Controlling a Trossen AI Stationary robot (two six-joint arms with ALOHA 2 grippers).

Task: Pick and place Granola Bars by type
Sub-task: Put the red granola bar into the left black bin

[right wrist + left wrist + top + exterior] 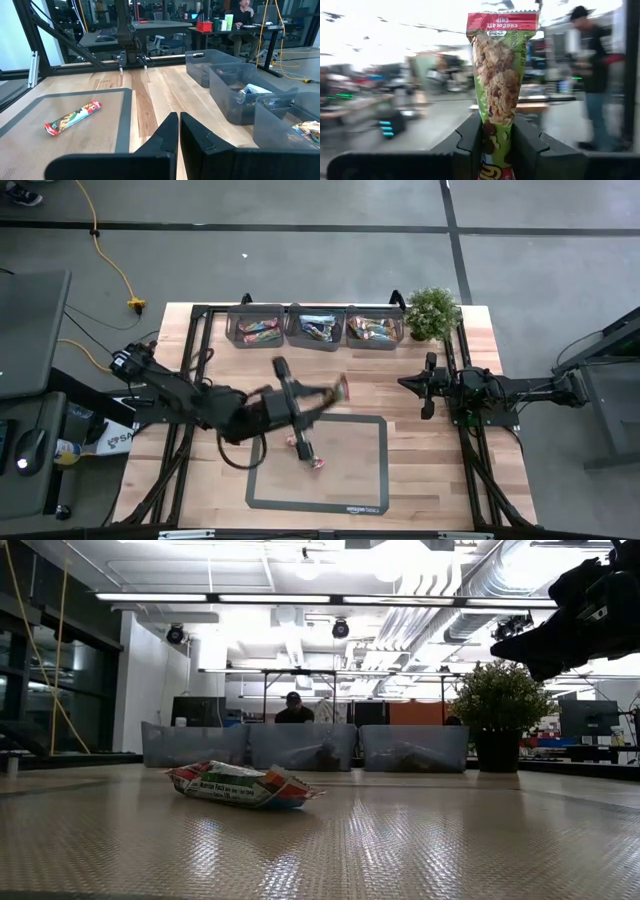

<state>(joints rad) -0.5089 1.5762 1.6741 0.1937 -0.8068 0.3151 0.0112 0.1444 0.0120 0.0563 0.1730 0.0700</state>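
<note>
Meanwhile, the left end effector [497, 142] is clamped on a green granola bar [497, 75], a second bar [305, 448] lying below it, while the right end effector [179, 131] rests closed.

**Colours on the table**

The bar [496, 85] gripped in the dark left hand [496, 145] has a green wrapper with a red band across one end and a printed picture of tan oat clusters. The bar on the mat [73, 118] is red at both ends, with white and green between. The mat [370, 470] is tan with a dark grey border. The table [470, 470] is pale striped wood. The bins [316, 327] are translucent grey, and the plant [432, 310] is green in a black pot.
</note>
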